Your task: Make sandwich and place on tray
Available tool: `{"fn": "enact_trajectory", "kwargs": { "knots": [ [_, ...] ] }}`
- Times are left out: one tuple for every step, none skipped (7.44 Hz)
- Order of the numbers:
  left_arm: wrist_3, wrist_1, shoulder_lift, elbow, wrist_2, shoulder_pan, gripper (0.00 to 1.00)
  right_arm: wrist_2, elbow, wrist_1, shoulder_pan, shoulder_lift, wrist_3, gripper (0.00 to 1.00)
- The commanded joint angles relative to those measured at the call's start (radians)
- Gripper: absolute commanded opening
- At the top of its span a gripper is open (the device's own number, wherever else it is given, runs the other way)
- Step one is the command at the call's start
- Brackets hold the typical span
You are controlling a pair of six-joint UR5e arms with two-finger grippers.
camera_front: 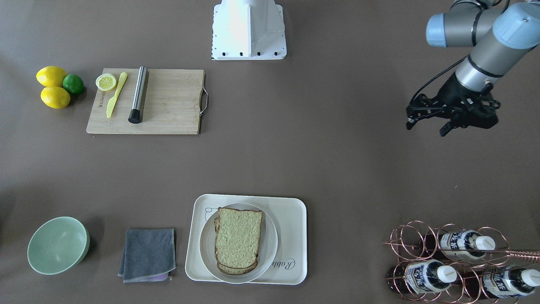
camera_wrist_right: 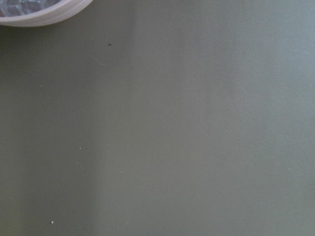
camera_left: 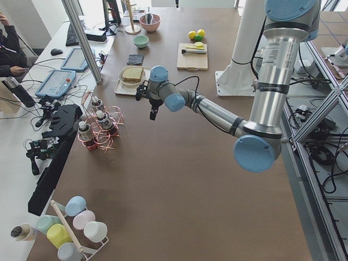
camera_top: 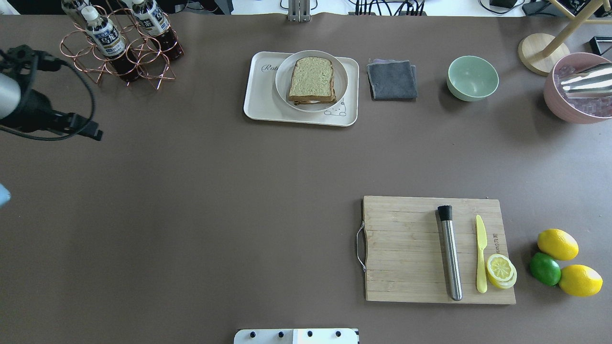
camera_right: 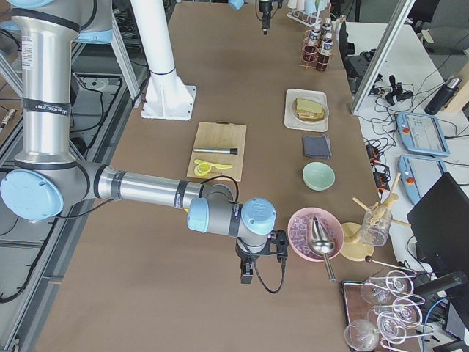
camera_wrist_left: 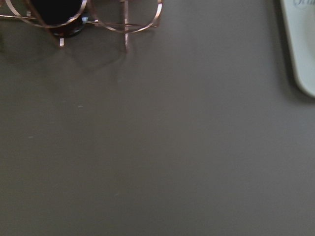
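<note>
The sandwich [camera_front: 238, 238], two tan speckled bread slices stacked, lies on a round white plate [camera_front: 270, 249] that stands on the cream tray [camera_front: 291, 211] at the table's operator side. It also shows in the overhead view [camera_top: 311, 79]. The egg is hidden between the slices. My left gripper [camera_front: 426, 128] hangs open and empty above bare table, far to the side of the tray, near the bottle rack. My right gripper [camera_right: 245, 279] shows only in the exterior right view, beside the pink bowl; it is open.
A wooden cutting board [camera_front: 168, 101] carries a metal muddler, a yellow knife and a lemon slice, with lemons and a lime beside it. A grey cloth [camera_front: 147, 253] and a green bowl [camera_front: 58, 245] lie beside the tray. A copper bottle rack [camera_front: 455, 261] stands on the tray's other side.
</note>
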Motion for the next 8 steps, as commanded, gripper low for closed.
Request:
{"fn": "enact_trajectory", "kwargs": {
  "knots": [
    [0.639,0.005,0.212,0.093,-0.133,-0.377,0.98,0.002,-0.008,0.046,-0.001,-0.009,0.001,1.00],
    [0.808,0.011,0.215,0.173,-0.135,-0.475,0.98,0.002,-0.008,0.046,-0.001,-0.010,0.001,1.00],
    [0.909,0.066,0.220,0.215,-0.135,-0.537,0.98,0.002,-0.008,0.046,-0.001,-0.013,0.000,1.00],
    [0.940,0.161,0.231,0.234,-0.117,-0.565,0.98,0.002,-0.010,0.046,-0.001,-0.013,-0.002,1.00],
    [0.939,0.259,0.225,0.240,-0.097,-0.570,0.98,0.002,-0.010,0.046,-0.001,-0.015,-0.005,1.00],
    [0.940,0.360,0.205,0.231,-0.021,-0.570,0.98,0.002,-0.010,0.046,-0.001,-0.015,-0.005,1.00],
    [0.936,0.378,0.202,0.222,-0.015,-0.581,0.98,0.002,-0.008,0.046,-0.001,-0.015,-0.005,1.00],
    [0.928,0.384,0.208,0.237,-0.015,-0.579,0.98,0.003,-0.008,0.046,-0.001,-0.015,-0.005,1.00]
  ]
}}
